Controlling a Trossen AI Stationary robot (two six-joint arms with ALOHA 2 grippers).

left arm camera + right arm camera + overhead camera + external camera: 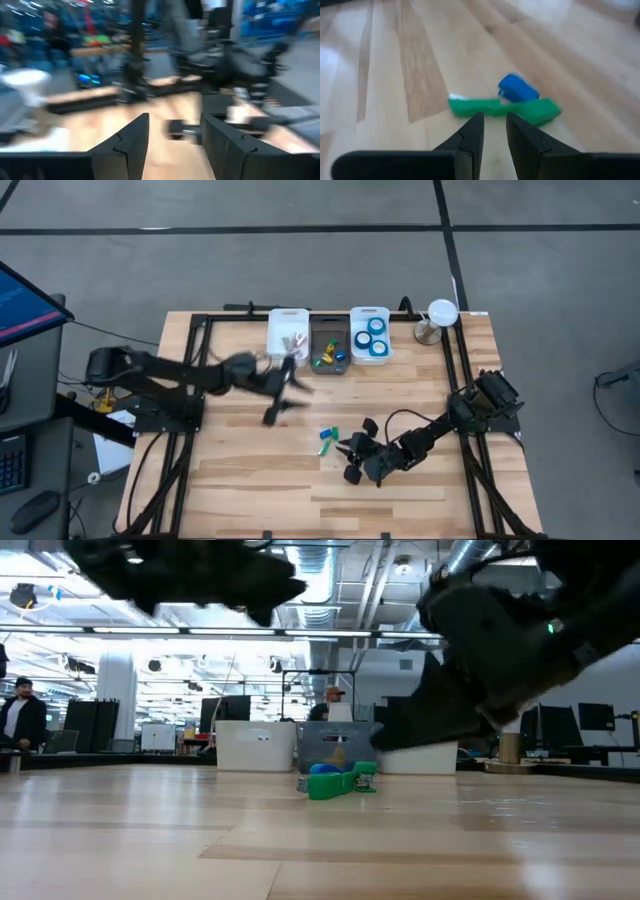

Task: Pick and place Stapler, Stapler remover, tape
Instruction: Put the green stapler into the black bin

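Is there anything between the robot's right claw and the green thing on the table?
Nothing: in the right wrist view only bare wood separates the right gripper from the green piece.

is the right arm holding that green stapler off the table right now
No. The green stapler lies flat on the wooden table, just ahead of the right end effector, whose fingers hold nothing.

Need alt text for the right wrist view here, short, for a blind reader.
The right gripper, fingers slightly apart and empty, points at a green stapler lying flat on the wooden table, just ahead of the fingertips. A small blue piece sits against the stapler's far side.
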